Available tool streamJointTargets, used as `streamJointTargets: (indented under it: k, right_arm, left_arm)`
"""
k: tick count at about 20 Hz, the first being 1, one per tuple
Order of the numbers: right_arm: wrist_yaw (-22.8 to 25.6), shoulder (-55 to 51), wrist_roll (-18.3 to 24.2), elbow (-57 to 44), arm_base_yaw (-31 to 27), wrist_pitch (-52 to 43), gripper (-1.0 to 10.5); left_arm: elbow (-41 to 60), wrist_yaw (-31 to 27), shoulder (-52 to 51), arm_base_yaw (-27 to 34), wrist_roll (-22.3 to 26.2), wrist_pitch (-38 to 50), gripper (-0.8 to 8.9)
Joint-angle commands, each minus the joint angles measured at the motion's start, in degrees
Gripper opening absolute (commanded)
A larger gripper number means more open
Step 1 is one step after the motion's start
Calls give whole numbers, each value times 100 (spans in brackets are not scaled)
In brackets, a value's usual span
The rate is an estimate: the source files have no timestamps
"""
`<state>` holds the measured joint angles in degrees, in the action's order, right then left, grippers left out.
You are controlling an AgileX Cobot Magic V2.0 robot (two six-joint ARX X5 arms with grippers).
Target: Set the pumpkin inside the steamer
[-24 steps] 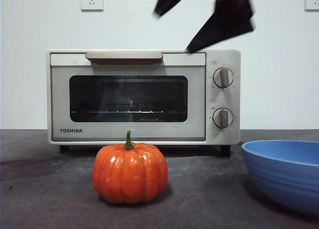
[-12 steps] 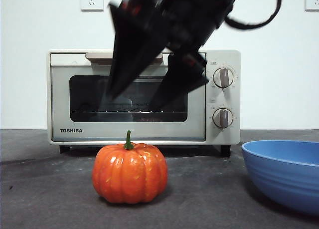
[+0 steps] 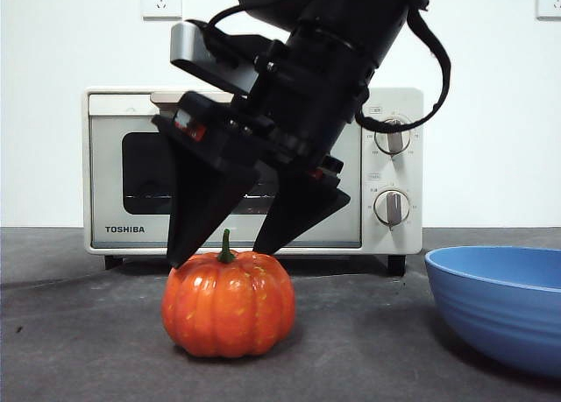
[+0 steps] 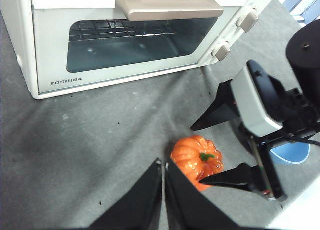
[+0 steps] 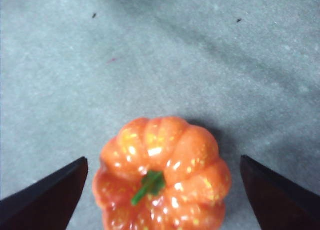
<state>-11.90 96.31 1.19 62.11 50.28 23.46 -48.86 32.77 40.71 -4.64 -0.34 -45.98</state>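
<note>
Right gripper [image 3: 223, 257] spread wide above pumpkin [image 3: 228, 303]; blue bowl [image 3: 500, 301] nearby.

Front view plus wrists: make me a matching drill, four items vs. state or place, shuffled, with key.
Items:
1. small glossy orange ribbed pumpkin
2. cream toaster oven
3. blue bowl
4. right end effector

States:
A. door closed, behind the pumpkin
B. open, jaws straddling the pumpkin from above
C. standing on the grey table, stem up
D. at the front view's right edge, cut off by the frame

Pairs: 1-C, 2-A, 3-D, 4-B
</note>
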Motion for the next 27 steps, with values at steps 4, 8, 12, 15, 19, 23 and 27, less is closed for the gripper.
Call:
streamJointTargets:
  k: [4,8,12,15,19,23,27]
  right_arm:
    - [13,380,-79,101,125,-74,489]
    - [17,472,-79,101,131,-72,489]
    - [17,520,-81,98,140,22,456]
    - [17,520,-94,101,155,35,361]
    - [26,457,-142,142,166,70,361]
    - [175,-44,-188,293,164,232,361]
    - [588,-922,-245,358,92,662,361]
  left_arm:
    - [-125,15,20,-11,98,70,15]
    - [-125,13,20,-11,98,70,15]
    - [-127,13,20,-11,98,68,15]
    - [-125,13,20,-11,98,70,15]
    - [-125,15,20,-11,98,68,15]
    - [-127,15,20,-11,98,70,15]
    - [-125,13,20,-11,101,76,15]
